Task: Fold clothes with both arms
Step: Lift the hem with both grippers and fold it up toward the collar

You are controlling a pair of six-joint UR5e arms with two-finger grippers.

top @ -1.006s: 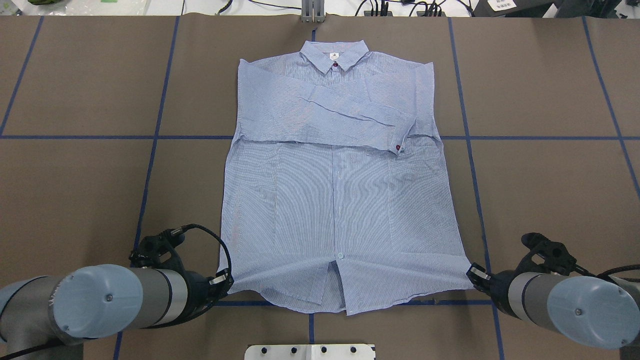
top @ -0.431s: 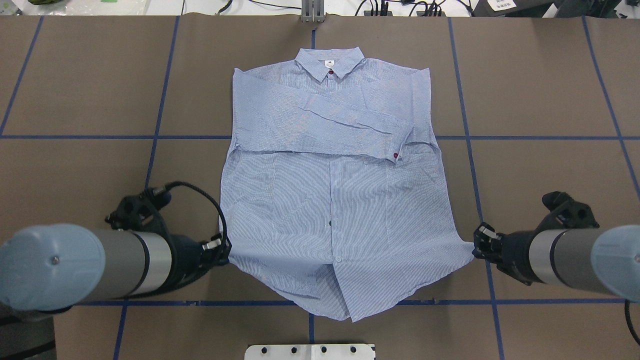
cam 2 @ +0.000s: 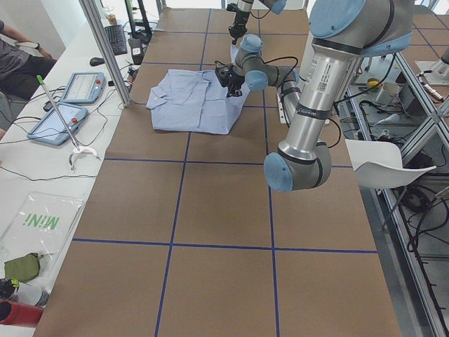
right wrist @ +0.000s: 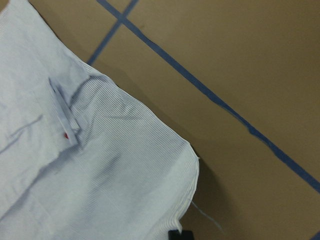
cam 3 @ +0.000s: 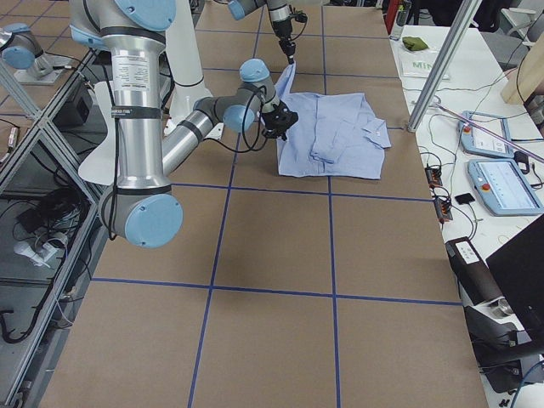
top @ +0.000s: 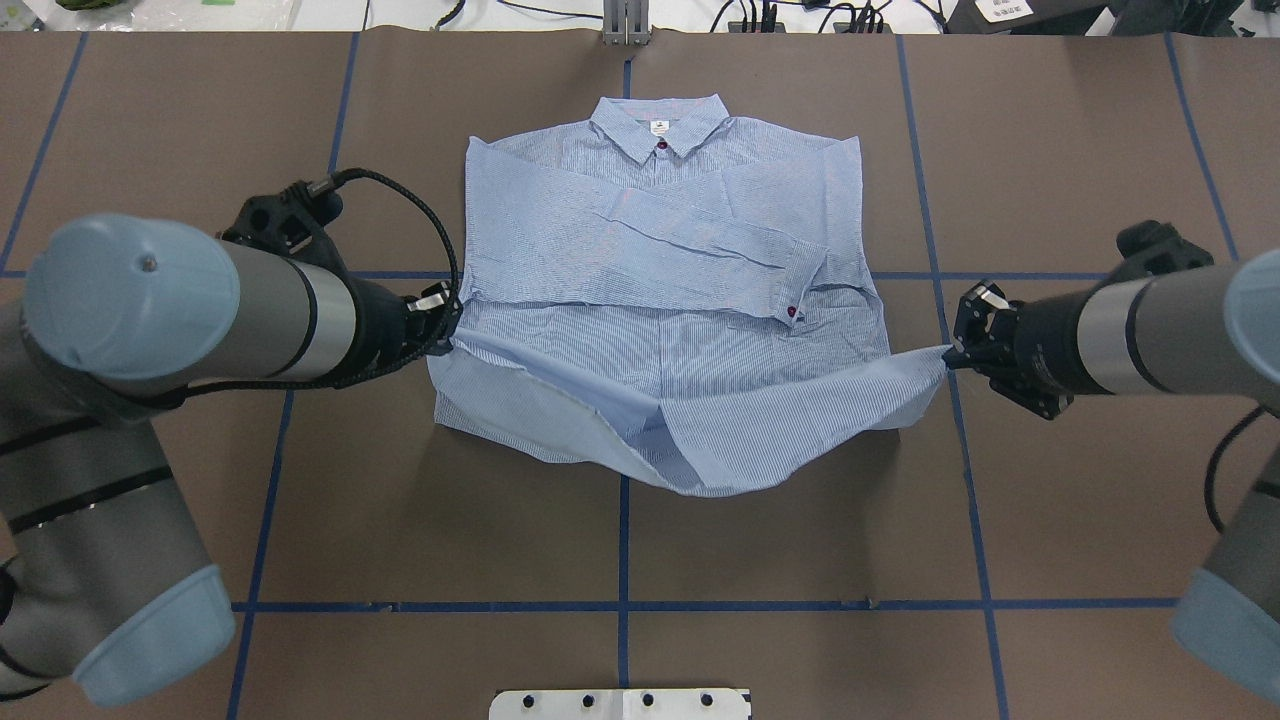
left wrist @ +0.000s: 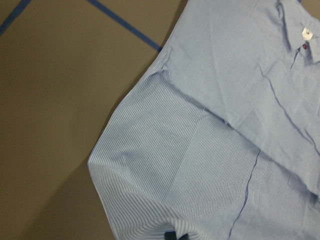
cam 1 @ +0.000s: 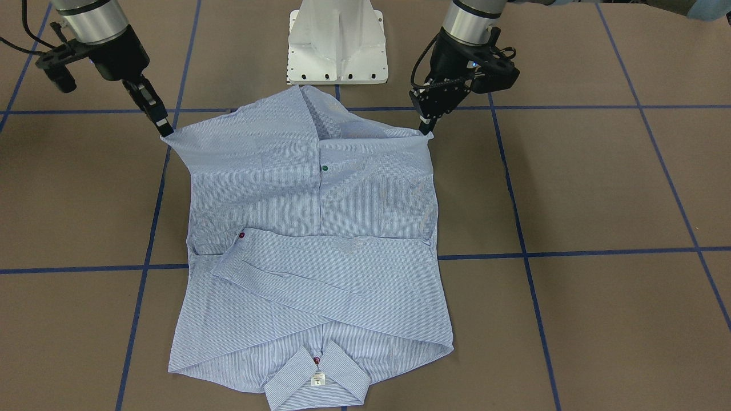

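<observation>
1. Both grippers have travelled away from the white pedestal base (top: 620, 704) since 0.4 s ago. They took the shirt's lower edge up off the table (top: 800, 520), and its corners now hang well beyond the blue tape line (top: 400, 606) closest to the base.
2. Just beyond that line: the hem (top: 700, 455) of the shirt (top: 650, 230) is lifted. It sags in the middle between the two arms, with the paler underside showing on the left arm's side.
3. Same distance from the base, left gripper (top: 447, 338): jaws pinched tight on the hem corner on its side, with cloth pulled taut from it.
4. Opposite, right gripper (top: 948, 358): jaws likewise clamped on the other hem corner.
5. Further from the base: the upper body of the shirt lies flat on the table. The sleeves are folded across the chest, and the cuff (top: 800, 290) with its red button is on the right arm's side.
6. Farthest from the base: the collar (top: 660, 122) lies flat, with the white neck label visible.
</observation>
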